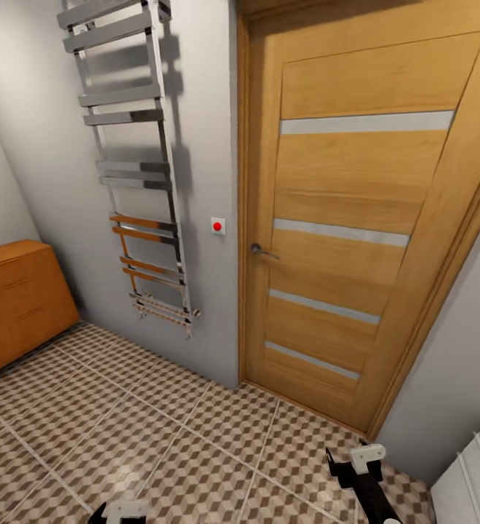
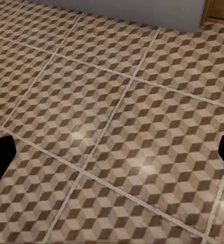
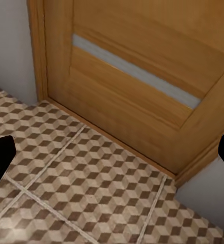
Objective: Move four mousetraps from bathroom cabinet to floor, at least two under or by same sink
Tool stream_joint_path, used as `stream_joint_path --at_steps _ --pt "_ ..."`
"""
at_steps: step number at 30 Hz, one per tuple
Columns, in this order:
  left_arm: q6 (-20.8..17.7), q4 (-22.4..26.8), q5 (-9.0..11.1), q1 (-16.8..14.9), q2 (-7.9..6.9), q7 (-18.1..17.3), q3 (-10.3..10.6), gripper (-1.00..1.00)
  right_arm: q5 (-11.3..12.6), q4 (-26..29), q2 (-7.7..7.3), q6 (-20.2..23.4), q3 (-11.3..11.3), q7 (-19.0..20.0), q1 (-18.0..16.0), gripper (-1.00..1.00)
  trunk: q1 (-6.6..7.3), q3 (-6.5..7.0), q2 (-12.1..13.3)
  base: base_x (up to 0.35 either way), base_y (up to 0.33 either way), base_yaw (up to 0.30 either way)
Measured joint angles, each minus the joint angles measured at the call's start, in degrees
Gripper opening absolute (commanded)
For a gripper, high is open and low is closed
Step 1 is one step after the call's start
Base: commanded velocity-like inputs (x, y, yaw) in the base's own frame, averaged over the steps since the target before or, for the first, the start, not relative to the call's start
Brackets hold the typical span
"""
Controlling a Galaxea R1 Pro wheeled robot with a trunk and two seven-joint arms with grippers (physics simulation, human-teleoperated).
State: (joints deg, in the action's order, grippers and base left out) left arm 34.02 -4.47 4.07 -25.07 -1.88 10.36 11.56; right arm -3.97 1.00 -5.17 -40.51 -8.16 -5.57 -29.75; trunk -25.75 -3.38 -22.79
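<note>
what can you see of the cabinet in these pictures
The cabinet is a low orange-brown wooden chest of drawers at the head view's left edge, cut off by the frame. Its front shows slim matching bar handles on stacked drawers, all shut, under a flat top. It stands upright on the cube-patterned floor, back against the grey wall. Nothing shows on its top.

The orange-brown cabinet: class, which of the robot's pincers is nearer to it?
Left. The left pincer sits low on the cabinet's side of the head view; the right pincer is across the tiled floor, near the door.
</note>
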Motion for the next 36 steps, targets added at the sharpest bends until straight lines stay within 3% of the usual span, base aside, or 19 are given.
stream_joint_path --at_steps 36 --pt "0.01 0.0 0.0 0.02 0.0 0.0 0.0 1.0 0.0 0.0 0.09 0.03 0.0 -0.08 0.0 1.0 0.0 0.0 -0.01 0.0 0.0 0.282"
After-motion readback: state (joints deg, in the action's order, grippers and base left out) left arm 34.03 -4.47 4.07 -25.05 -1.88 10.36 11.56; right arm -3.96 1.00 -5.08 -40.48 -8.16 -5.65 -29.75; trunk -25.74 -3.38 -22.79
